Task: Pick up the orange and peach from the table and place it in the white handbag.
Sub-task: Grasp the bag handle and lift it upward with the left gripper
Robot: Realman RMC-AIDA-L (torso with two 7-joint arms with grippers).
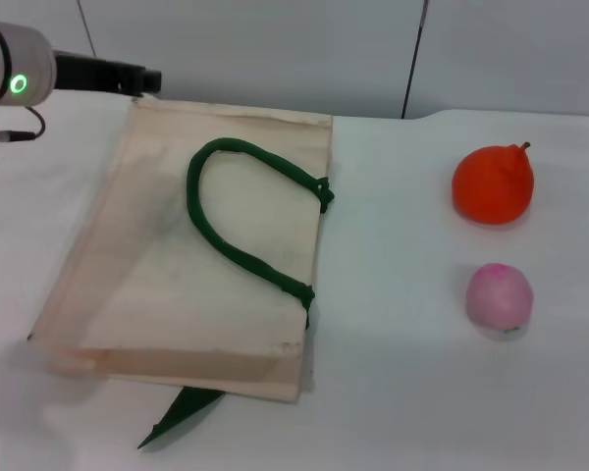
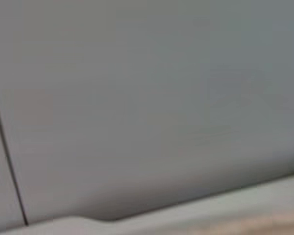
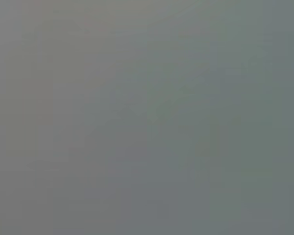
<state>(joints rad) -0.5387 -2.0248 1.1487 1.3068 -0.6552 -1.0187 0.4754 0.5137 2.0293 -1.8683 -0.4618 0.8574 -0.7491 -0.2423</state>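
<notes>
The white handbag (image 1: 191, 265) lies flat on the white surface (image 1: 393, 392), its green handle (image 1: 240, 221) looped across the fabric. Well to its right sit the orange (image 1: 493, 184), stem up, and nearer the camera the peach (image 1: 499, 296), the two fruits apart from each other. The left tool (image 1: 142, 80) reaches in at the bag's far left corner; whether it is wide or narrow cannot be told. The right tool appears in no view, its wrist camera showing only blank grey.
</notes>
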